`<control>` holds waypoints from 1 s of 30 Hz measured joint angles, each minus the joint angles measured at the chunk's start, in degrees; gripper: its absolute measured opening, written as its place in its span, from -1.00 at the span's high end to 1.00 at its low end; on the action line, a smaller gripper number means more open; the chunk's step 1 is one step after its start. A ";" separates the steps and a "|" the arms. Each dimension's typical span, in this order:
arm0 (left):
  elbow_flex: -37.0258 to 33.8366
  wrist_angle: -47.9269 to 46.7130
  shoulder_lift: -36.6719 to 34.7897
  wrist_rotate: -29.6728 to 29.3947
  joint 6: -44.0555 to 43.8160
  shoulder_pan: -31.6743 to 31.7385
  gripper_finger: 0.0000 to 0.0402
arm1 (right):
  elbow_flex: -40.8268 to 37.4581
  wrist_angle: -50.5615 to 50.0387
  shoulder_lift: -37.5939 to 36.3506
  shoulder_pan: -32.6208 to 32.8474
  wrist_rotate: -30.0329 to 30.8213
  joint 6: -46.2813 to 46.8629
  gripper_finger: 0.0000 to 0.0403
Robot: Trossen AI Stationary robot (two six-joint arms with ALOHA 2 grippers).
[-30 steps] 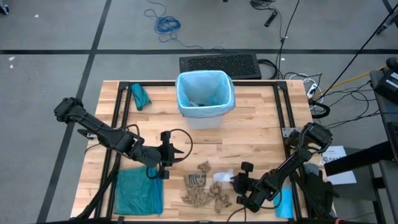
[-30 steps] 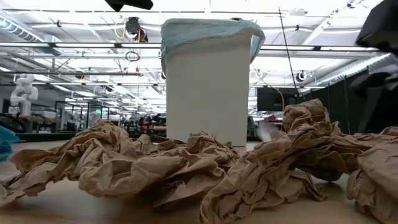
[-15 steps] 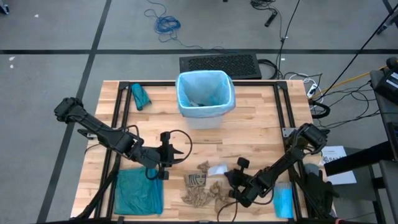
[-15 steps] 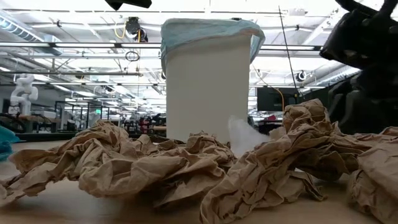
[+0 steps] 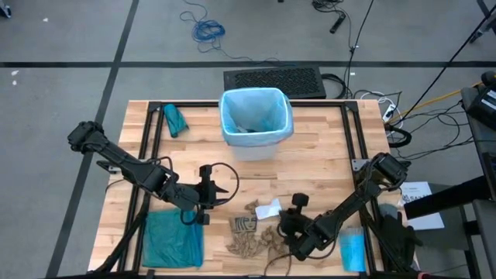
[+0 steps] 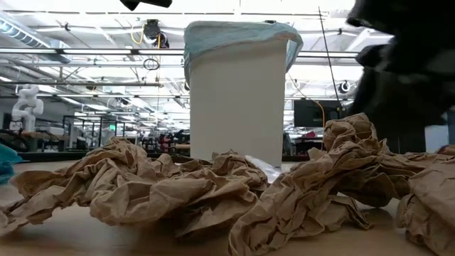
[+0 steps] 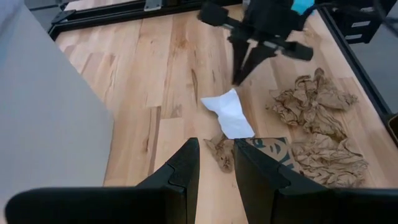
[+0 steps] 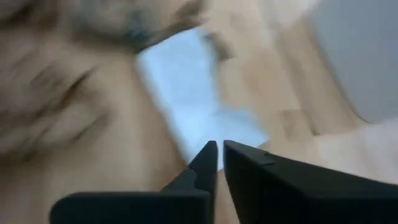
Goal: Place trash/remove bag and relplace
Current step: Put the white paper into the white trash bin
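Brown crumpled paper scraps (image 5: 252, 239) lie heaped near the table's front edge. A whitish wrapper (image 7: 230, 116) lies flat on the wood just beyond the scraps. My right gripper (image 7: 236, 81) hangs over the wrapper's right end, fingers shut and slanting down, with nothing between them. My left gripper (image 7: 216, 163) waits to the left of the heap, raised and open. The white bin (image 5: 256, 133) stands at the back centre, and the pale blue bag (image 5: 256, 99) lines it, with its edge folded over the rim.
A teal-green bag (image 5: 172, 240) lies flat at the front left, and a small teal bundle (image 5: 174, 120) at the back left. A folded blue packet (image 5: 353, 249) lies at the front right. Bare wood (image 5: 310, 167) shows between the bin and the heap.
My right gripper has gone toward the table's left and risen, rolling its wrist. The wrapper has slid toward the far edge, out of the heap. Half a second ago it stood up, and now it lies flat.
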 joint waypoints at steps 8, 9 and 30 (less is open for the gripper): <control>0.00 -0.01 0.00 -1.71 0.03 -0.88 0.52 | 0.02 1.17 0.00 0.75 -4.22 -12.32 0.25; 0.00 0.02 0.00 -2.12 0.01 -0.87 0.52 | 0.02 1.09 0.05 0.55 -3.20 -12.67 0.19; 0.00 -0.38 0.00 -2.70 -0.07 -2.08 0.52 | 0.16 3.50 7.77 -5.23 2.13 -8.11 0.58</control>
